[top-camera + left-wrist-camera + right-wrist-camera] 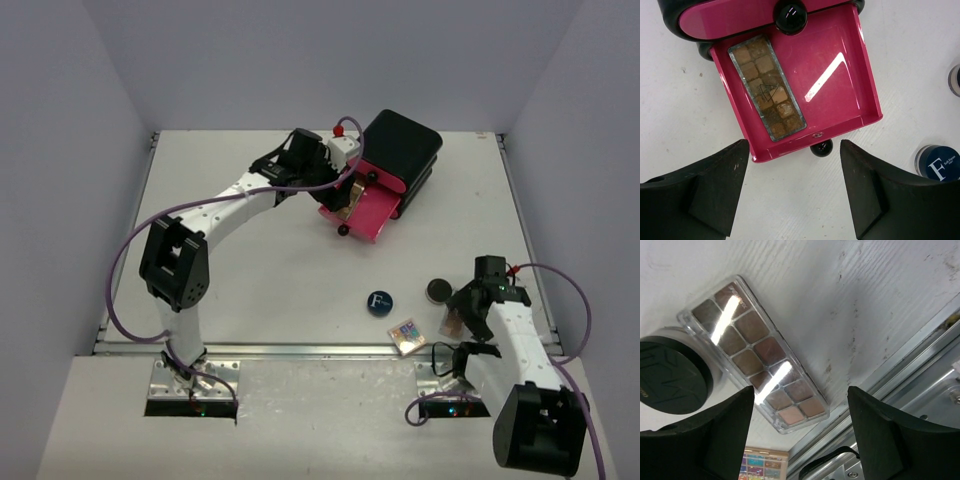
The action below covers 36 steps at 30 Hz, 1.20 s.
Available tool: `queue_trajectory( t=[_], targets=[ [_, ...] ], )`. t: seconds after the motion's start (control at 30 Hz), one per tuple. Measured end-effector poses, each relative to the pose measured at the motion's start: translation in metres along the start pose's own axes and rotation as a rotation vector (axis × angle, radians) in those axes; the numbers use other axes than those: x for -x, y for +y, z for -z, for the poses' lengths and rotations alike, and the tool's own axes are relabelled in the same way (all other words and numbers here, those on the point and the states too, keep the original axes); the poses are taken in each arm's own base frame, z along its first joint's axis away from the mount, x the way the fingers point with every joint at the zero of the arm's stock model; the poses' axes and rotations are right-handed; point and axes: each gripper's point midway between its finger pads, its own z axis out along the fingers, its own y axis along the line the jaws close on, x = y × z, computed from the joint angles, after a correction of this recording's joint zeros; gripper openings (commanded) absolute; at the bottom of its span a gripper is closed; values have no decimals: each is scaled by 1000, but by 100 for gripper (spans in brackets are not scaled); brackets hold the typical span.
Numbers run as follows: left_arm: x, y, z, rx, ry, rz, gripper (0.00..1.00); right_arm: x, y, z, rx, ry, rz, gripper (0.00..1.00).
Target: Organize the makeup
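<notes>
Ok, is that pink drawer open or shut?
Open. The drawer is pulled out of the box, with a brown palette lying inside.

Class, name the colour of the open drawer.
The drawer is bright pink; see the left wrist view.

You worked in a robot lab cell.
Plain walls [70, 150] boxed in your white table [270, 290]; two arms [225, 208] were bolted to metal plates [165, 397] at its edge, with purple cables [112, 290] looping loose.
</notes>
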Motion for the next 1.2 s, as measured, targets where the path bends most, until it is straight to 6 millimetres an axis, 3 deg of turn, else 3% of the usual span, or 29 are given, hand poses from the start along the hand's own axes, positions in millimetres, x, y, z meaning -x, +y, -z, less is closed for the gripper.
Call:
queue_trajectory(
  t=[0.1,0.37,0.73,0.97,1.03,1.2],
  targets=[
    [2,2,-3,1,-3,1,71,-4,3,-4,15,17,20,80],
    [6,3,-5,-16,-9,26,71,2,16,-10,78,8,101,81],
    [-7,16,-15,-33,30,87,71,0,30,-15,136,16,197,77],
    [2,20,-13,-44,11,101,71,3,30,-17,121,24,243,66],
    [5,20,-12,-49,5,104,71,3,31,-17,119,25,248,55],
    [6,20,-12,-53,3,110,71,4,33,-19,118,29,256,15]
  ],
)
